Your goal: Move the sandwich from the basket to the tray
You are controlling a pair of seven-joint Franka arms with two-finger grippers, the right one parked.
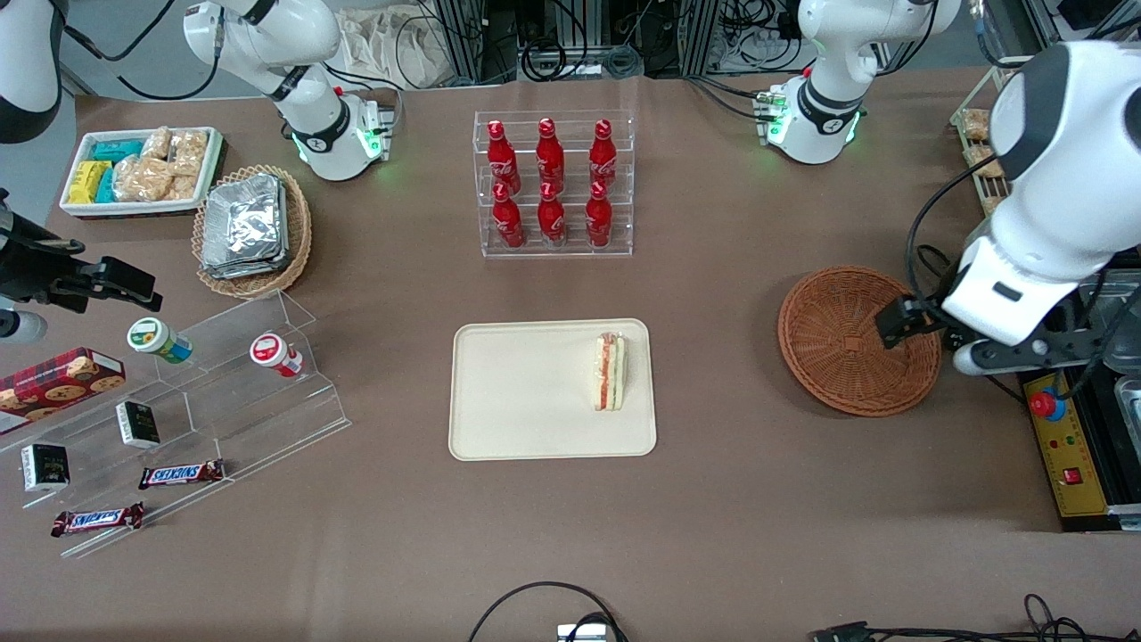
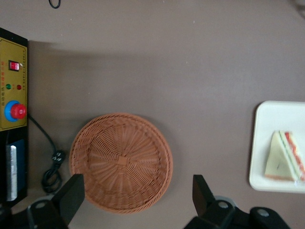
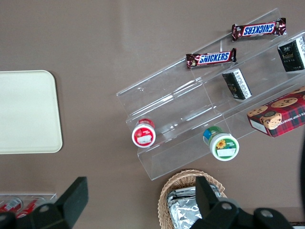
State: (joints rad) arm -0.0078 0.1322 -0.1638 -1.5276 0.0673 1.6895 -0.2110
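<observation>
The sandwich lies on the tray, nearest the front camera; the basket sits well apart toward the working arm's end, the hand above it, fingers spread wide, holding nothing; cola bottles stand farthest

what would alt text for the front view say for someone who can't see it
A sandwich lies on a cream tray at the middle of a brown table, while the round wicker basket toward the working arm's end is empty. The left arm's gripper hangs open above the basket's rim.
</observation>
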